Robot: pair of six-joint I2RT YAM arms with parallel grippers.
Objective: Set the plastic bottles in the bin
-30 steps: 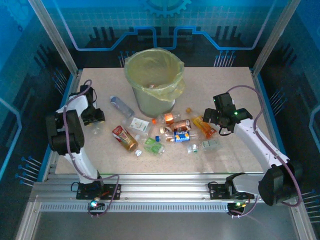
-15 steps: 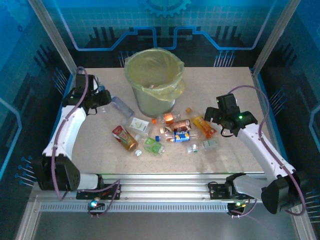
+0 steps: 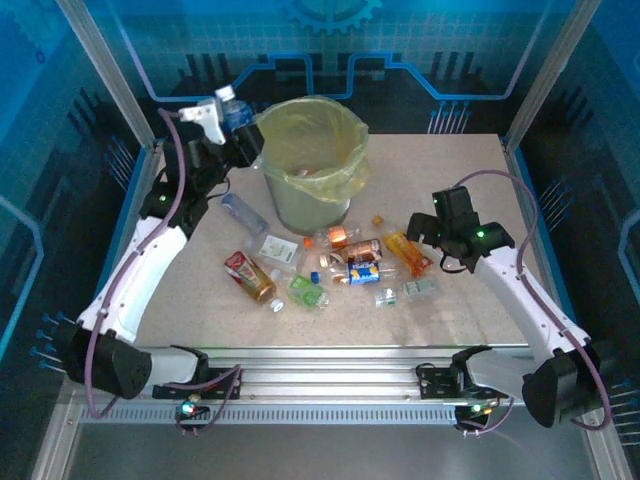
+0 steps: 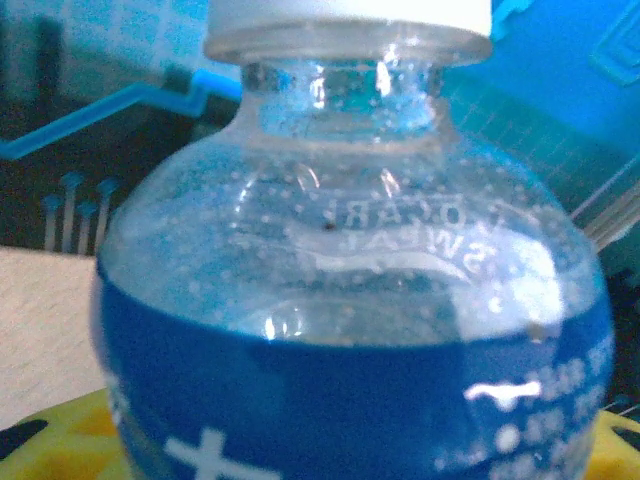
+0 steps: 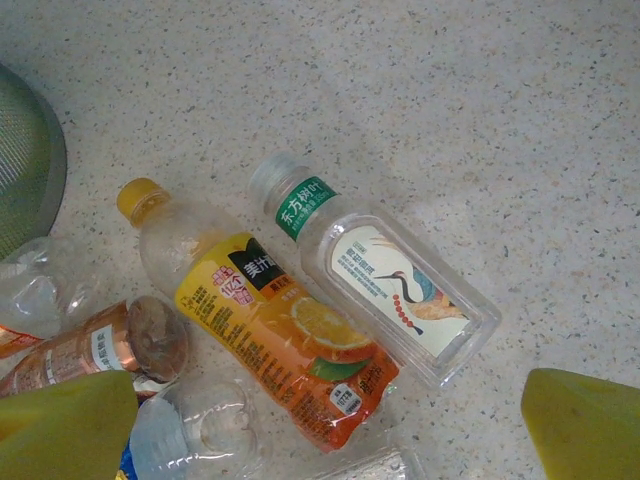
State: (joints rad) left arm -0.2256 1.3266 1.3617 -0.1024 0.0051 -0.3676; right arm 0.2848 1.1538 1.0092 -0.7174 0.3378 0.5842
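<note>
Pinches a blue-labelled bottle (image 4: 350, 330) in the left hand (image 3: 222, 118), upright and high at ten o'clock of the bin (image 3: 300, 205), probably to clear the rim before letting go. Holds the right hand (image 3: 447, 238) spread wide at four o'clock of the bin, over an orange-labelled bottle (image 5: 285, 345), likely the next pick. Leaves the other bottles (image 3: 340, 262) on the table (image 3: 450, 170) at the bin's six o'clock.
</note>
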